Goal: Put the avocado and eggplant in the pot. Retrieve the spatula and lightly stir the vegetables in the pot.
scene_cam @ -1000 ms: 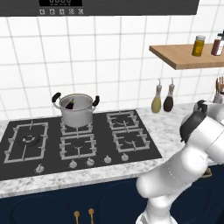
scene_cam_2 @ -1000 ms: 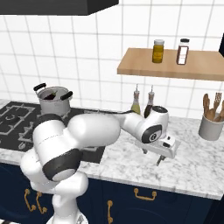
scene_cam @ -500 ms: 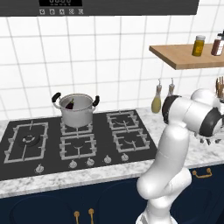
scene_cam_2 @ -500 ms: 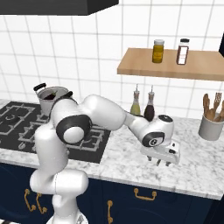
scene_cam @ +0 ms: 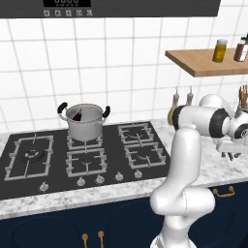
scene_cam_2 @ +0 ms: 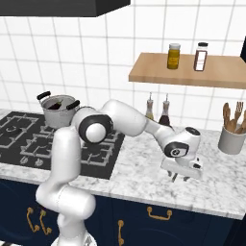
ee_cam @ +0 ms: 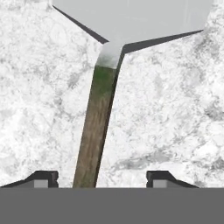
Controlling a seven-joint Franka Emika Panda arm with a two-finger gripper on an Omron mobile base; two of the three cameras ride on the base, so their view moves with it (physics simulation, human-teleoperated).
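Tool [scene_cam_2: 179,178] low over the marble worktop [scene_cam_2: 139,173], fingers apart either side of the spatula [ee_cam: 97,127] handle, not yet touching, placed to clamp it. Spatula flat on the worktop. Eggplant [scene_cam: 77,116] already in the pot [scene_cam: 85,122] on the stove, awaiting stirring.

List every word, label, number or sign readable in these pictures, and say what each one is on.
None can be read.
Hood panel: pale display marks and button symbols, too small and blurred to read.
Yellow jar and brown bottle on the shelf: their labels show no legible text.
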